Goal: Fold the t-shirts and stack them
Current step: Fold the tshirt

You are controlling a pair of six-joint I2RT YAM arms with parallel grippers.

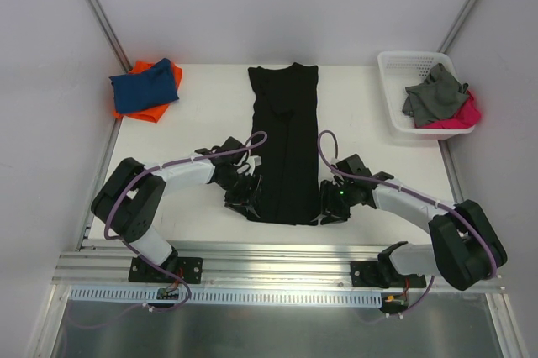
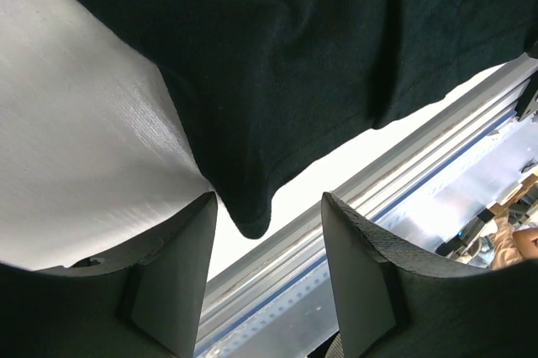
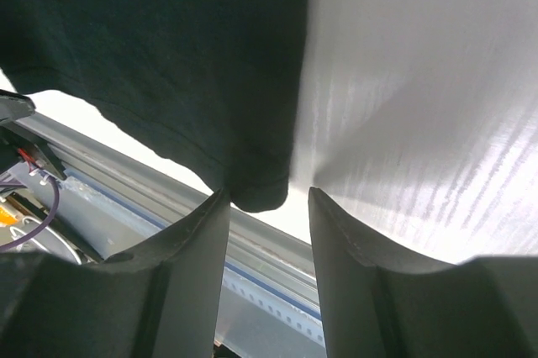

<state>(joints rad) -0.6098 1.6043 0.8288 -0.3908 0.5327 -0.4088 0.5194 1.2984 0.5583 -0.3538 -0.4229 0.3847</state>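
A black t-shirt (image 1: 284, 144) lies folded into a long strip down the middle of the table, its near hem by both grippers. My left gripper (image 1: 241, 198) is open at the near left corner; that corner (image 2: 252, 215) sits between the fingertips, not pinched. My right gripper (image 1: 329, 209) is open at the near right corner, and the cloth corner (image 3: 261, 194) sits between its tips. A folded blue t-shirt (image 1: 146, 85) lies on an orange t-shirt (image 1: 144, 113) at the far left.
A white slotted basket (image 1: 392, 89) at the far right holds grey (image 1: 433, 93) and pink (image 1: 461, 115) cloth. The metal rail (image 1: 277, 261) runs along the table's near edge, close behind both grippers. Frame posts stand at the back corners.
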